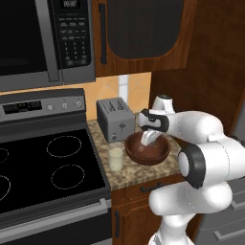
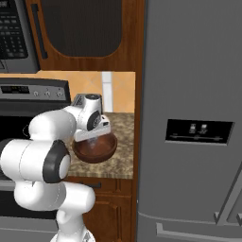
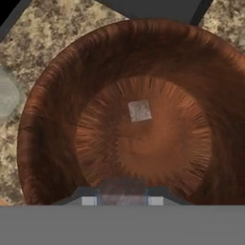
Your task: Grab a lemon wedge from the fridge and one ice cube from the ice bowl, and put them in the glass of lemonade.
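Reaching into the ice bowl, the tool seems clamped on a pale cube at lower centre; another ice cube lies mid-frame. Lift straight, then carry to the lemonade glass, left.

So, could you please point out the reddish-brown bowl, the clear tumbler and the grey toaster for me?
Glossy reddish-brown round bowl (image 1: 154, 156): left base view, on its front outer wall.
Small clear cylindrical tumbler (image 1: 116, 158): left base view, mid-side of the glass.
Boxy grey steel toaster (image 1: 119, 125): left base view, on its front face.
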You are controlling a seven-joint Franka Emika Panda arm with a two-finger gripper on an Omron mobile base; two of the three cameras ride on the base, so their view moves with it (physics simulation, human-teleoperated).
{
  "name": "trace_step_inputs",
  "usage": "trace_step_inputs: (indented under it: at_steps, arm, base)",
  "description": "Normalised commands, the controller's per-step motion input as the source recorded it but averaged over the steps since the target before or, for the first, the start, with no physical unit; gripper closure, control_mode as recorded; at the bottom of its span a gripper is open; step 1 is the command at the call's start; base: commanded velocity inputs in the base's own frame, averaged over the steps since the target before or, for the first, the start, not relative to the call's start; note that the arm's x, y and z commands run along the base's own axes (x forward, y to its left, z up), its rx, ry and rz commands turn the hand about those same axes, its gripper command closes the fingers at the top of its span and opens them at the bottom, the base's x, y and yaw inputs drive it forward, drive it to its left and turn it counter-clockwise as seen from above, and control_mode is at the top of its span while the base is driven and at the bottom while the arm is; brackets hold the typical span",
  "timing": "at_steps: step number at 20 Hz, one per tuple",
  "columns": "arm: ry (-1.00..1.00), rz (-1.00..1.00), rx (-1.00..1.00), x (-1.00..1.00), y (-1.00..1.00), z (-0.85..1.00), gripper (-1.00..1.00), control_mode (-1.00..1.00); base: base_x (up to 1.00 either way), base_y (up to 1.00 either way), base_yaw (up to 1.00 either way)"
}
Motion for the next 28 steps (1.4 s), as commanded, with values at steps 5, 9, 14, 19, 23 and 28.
trace_step_inputs:
  at_steps: [5, 9, 14, 19, 23, 28]
  arm:
    - [-0.13, 0.0, 0.12, -0.34, 0.0, 0.16, 1.0, -1.0]
    - [-0.01, 0.01, 0.17, -0.64, 0.02, 0.34, 1.0, -1.0]
    - [0.0, 0.11, 0.01, -0.47, 0.45, 0.89, 1.0, -1.0]
    - [-0.03, 0.13, -0.01, -0.11, 0.93, 0.45, 1.0, -1.0]
    - [-0.01, 0.14, -0.08, 0.0, 1.0, 0.38, 1.0, -1.0]
    - [0.07, 0.01, -0.08, 0.03, 0.23, 0.03, 1.0, -1.0]
  base:
    - [0.0, 0.0, 0.0]
    - [0.0, 0.0, 0.0]
    - [0.0, 0.0, 0.0]
    - [0.0, 0.0, 0.0]
    - [0.0, 0.0, 0.0]
    - [0.0, 0.0, 0.0]
